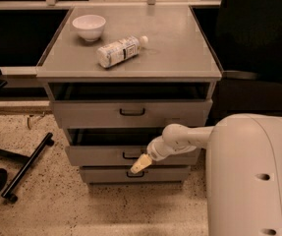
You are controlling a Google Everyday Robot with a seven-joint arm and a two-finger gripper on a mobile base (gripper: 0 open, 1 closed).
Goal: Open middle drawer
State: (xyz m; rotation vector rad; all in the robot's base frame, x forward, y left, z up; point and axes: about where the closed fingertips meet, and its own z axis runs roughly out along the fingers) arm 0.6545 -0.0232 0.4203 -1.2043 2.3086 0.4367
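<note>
A grey cabinet has three drawers stacked. The middle drawer (94, 156) has a flat grey front and a small black loop handle (129, 155). It stands pulled out a little, with a dark gap above its front. My gripper (140, 164), with cream tips, is at the end of the white arm (184, 139) that reaches in from the right. It sits just below and right of that handle, against the lower edge of the drawer front. Whether it touches the handle does not show.
The top drawer (91, 114) is also slightly out, and the bottom drawer (160, 174) sits lowest. A white bowl (89, 26) and a lying bottle (120, 51) rest on the cabinet top (180, 48). A black chair leg (27, 166) lies on the floor at left. My white body (253, 181) fills the right.
</note>
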